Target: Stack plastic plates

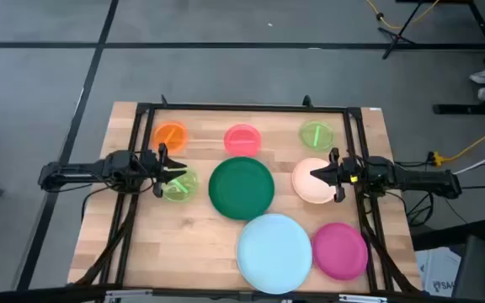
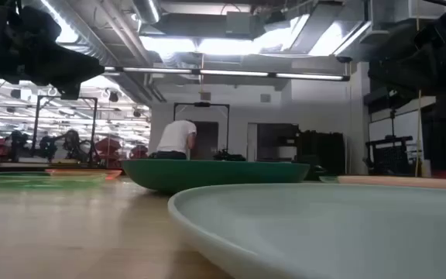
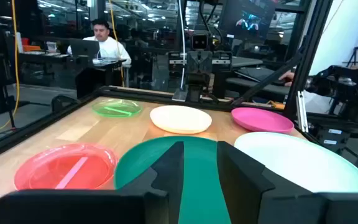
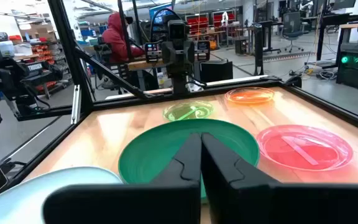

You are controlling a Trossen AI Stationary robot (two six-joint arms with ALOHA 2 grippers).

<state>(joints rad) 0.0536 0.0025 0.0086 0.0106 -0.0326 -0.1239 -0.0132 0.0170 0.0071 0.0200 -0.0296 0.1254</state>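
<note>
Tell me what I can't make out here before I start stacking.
- High view: part of the neon green plate is hidden by the left gripper.
- High view: the right gripper covers part of the peach plate.
- Low view: the pale blue plate fills the foreground, hiding the magenta plate; both grippers show as dark shapes in the top corners.

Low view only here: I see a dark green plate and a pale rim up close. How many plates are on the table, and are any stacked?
Observer: The high view shows eight, all lying singly. Your dark green plate sits mid-table.
Reviewer: Where is the left arm?
Observer: The left gripper hangs over a small neon green plate, jaws open.
Reviewer: And the right?
Observer: The right gripper is over the peach plate, jaws shut.
</note>
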